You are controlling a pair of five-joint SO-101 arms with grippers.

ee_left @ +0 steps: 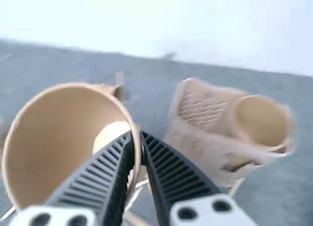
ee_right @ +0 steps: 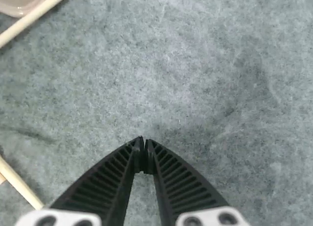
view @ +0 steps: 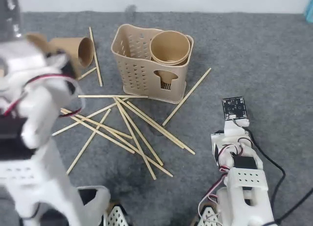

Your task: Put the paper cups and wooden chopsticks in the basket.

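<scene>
Looking across the bench [view: 266, 55], I see grey felt running to a pale wall [view: 171, 0] behind the basket [view: 131, 64]. My left end effector [ee_left: 136, 138] pinches the rim of a paper cup [ee_left: 58, 133] beside the basket. Nested cups [view: 169, 46] sit inside the basket, and wooden chopsticks [view: 128, 130] lie scattered before it. My right end effector [ee_right: 144, 155] is pressed together over bare felt, well apart from the basket.

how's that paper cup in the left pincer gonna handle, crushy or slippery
Probably light and soft: the left pincer pinches the paper cup by one thin wall at the rim, which may dent under a hard squeeze. Round-sided, it would likely roll if released on its side.
</scene>
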